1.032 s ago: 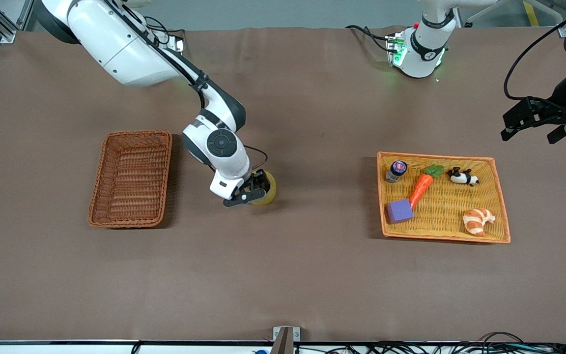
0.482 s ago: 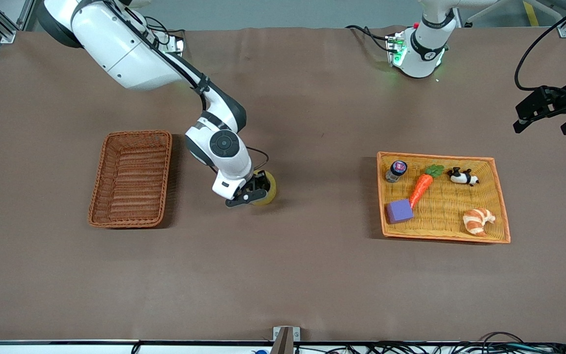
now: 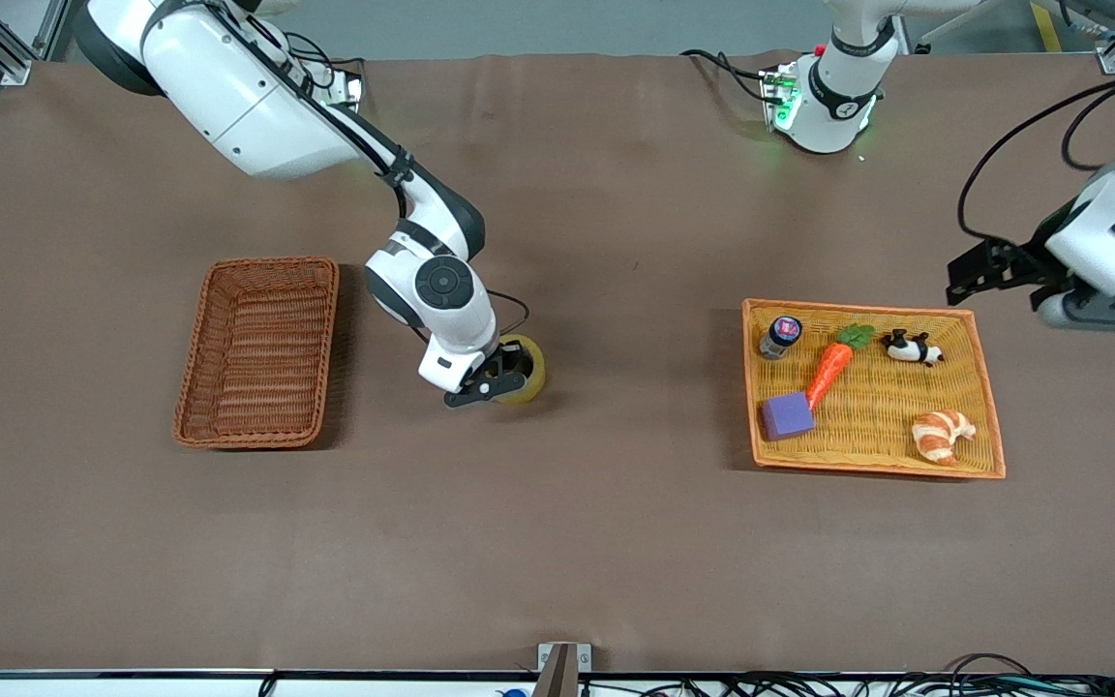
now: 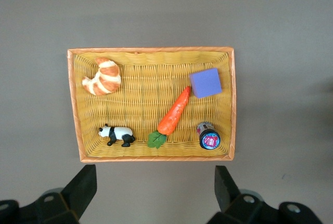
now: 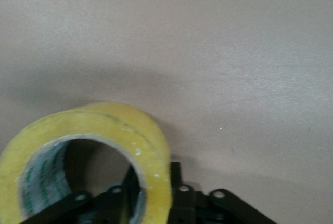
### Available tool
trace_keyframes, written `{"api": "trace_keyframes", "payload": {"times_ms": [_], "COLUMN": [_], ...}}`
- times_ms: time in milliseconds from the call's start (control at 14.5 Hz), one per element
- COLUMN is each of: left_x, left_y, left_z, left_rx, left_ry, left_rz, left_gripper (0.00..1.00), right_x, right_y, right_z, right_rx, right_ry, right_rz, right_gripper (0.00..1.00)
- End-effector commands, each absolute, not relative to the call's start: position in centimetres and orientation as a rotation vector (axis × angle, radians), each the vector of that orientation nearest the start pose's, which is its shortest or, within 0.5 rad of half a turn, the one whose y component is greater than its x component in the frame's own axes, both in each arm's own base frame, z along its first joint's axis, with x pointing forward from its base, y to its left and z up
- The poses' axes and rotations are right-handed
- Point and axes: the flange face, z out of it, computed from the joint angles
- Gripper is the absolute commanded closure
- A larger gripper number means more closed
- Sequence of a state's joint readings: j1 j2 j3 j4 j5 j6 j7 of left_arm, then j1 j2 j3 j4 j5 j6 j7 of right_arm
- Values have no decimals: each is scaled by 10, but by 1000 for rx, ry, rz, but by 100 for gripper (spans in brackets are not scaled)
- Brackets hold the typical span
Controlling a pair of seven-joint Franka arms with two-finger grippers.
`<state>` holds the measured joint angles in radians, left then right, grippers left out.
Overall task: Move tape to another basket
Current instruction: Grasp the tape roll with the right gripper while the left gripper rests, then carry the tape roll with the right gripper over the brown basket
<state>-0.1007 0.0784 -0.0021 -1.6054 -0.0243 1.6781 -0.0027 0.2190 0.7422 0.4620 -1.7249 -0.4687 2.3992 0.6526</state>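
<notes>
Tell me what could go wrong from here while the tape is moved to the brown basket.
1. The right claw pinches only one wall of the tape, one finger inside the ring. The roll may tilt or slip during the carry.
2. The basket has raised sides, so a low carry could knock the tape against its rim.
3. The left claw hangs open over the table beside the orange tray; that arm waits and seems no hazard.

Toy-filled orange tray (image 4: 73,104) under open left gripper (image 4: 155,193)

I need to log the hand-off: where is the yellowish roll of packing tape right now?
The yellowish roll of packing tape sits in the right gripper, over bare table between the reddish-brown wicker basket and the orange-yellow woven tray.
</notes>
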Motion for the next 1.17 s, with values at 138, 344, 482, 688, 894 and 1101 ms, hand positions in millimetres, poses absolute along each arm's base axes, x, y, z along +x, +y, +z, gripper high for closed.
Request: {"api": "trace_keyframes", "payload": {"times_ms": [138,344,482,688,894,1101], "left_x": [586,585,586,585,580,574], "left_y": [-69,-70,-72,-70,-64,-53], "left_z": [569,567,565,565,572,579], "left_rx": [-3148,-3148,-3148,-3147,-3147,-3149], "left_ry": [170,172,177,167,153,124], "left_rz": [11,18,11,-13,-35,-55], "left_gripper": [0,0,0,0,0,0], "right_x": [557,571,589,604,604,590], "right_y": [375,355,308,235,160,81], "right_z": [235,283,321,354,366,355], "right_rx": [-3198,-3207,-3239,-3294,-3294,-3292], "right_ry": [-293,-206,-76,-57,-73,-177], "right_rz": [-75,-137,-188,-254,-181,-102], "right_gripper": [100,100,100,100,100,100]}}
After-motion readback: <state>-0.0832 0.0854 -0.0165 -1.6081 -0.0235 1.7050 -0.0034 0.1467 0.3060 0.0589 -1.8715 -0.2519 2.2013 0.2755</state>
